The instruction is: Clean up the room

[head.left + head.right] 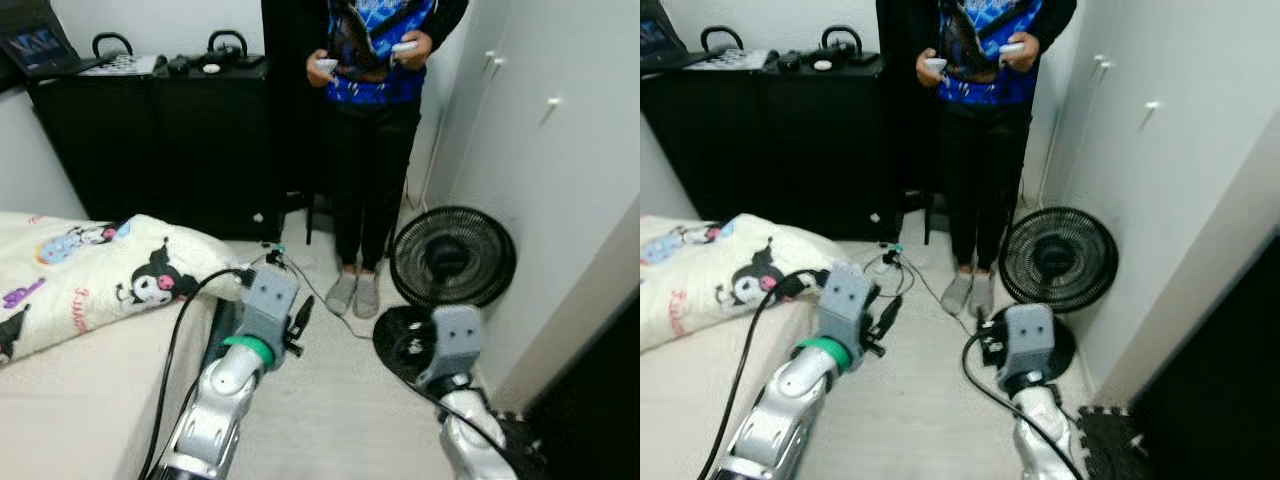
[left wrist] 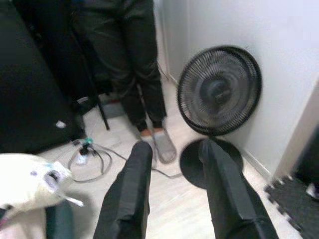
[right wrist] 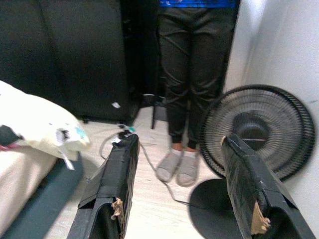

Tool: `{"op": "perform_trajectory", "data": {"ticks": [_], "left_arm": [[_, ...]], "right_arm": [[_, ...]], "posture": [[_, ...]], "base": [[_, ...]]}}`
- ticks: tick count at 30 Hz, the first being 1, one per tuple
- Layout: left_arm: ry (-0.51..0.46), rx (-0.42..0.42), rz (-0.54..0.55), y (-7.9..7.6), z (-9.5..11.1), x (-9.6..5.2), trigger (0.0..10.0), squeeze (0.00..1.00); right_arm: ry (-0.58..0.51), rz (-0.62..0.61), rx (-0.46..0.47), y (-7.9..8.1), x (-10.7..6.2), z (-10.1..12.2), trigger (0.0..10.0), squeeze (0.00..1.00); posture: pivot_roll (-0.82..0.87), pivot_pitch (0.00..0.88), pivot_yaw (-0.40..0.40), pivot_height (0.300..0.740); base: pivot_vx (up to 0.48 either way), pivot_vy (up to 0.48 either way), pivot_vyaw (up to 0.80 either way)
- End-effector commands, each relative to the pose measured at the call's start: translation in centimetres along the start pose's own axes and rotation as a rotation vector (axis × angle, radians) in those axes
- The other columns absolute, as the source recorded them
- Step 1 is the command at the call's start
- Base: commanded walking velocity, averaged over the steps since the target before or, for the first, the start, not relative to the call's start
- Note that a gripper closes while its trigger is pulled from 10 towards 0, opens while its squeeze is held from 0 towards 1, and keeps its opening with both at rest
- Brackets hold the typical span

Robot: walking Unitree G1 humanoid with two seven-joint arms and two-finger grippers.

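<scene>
A white blanket [image 1: 120, 270] printed with cartoon figures lies bunched on the bed [image 1: 70, 400] at my left, one corner hanging over the edge. My left gripper [image 2: 174, 147] is held out over the floor beside that corner, open and empty. My right gripper [image 3: 179, 142] is also open and empty, raised above the round base of a black floor fan [image 1: 452, 257]. A loose tangle of cables [image 2: 87, 154] with a plug lies on the pale wood floor between the bed and the cabinet.
A person [image 1: 372, 120] in grey slippers stands straight ahead holding two controllers. A black cabinet [image 1: 150, 140] lines the back wall, with a laptop [image 1: 40, 45] on top. White wardrobe doors [image 1: 560, 150] close the right side. A black foam mat [image 1: 1110, 440] lies at the lower right.
</scene>
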State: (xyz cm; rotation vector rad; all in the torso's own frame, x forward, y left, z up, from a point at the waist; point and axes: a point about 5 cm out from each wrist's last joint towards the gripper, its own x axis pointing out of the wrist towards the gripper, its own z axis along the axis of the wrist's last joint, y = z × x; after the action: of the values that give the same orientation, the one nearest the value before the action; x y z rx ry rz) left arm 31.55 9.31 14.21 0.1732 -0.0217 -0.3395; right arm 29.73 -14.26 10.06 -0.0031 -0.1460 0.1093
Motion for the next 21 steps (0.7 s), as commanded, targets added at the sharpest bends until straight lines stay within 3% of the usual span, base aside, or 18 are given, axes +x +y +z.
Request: {"op": "perform_trajectory", "data": {"ticks": [1, 6, 10, 13, 21], "left_arm": [[0.03, -0.009, 0.007, 0.2, -0.6, -0.2, 10.0, 0.0], [0.02, -0.022, 0.012, 0.2, -0.2, -0.1, 10.0, 0.0], [0.007, 0.047, 0.038, 0.4, -0.1, -0.1, 10.0, 0.0], [0.016, 0.051, 0.026, 0.5, -0.3, 0.0, 10.0, 0.0], [-0.002, 0.009, -0.003, 0.9, 0.0, 0.1, 10.0, 0.0]], "right_arm": [[0.02, 0.006, 0.015, 0.4, -0.2, -0.4, 10.0, 0.0], [0.024, 0.006, 0.029, 0.6, -0.2, -0.4, 10.0, 0.0], [0.026, 0.009, 0.031, 0.9, -0.1, -0.4, 10.0, 0.0], [0.028, 0.019, 0.029, 1.2, -0.1, -0.4, 10.0, 0.0], [0.023, 0.043, 0.021, 1.8, 0.0, -0.3, 10.0, 0.0]], "posture": [[-0.15, 0.007, 0.067, 0.74], [-0.14, 0.008, 0.069, 0.74], [-0.14, 0.009, 0.068, 0.74], [-0.14, 0.011, 0.068, 0.74], [-0.14, 0.014, 0.067, 0.74]], "base": [[0.0, 0.0, 0.0], [0.0, 0.0, 0.0], [0.0, 0.0, 0.0], [0.0, 0.0, 0.0], [0.0, 0.0, 0.0]]}}
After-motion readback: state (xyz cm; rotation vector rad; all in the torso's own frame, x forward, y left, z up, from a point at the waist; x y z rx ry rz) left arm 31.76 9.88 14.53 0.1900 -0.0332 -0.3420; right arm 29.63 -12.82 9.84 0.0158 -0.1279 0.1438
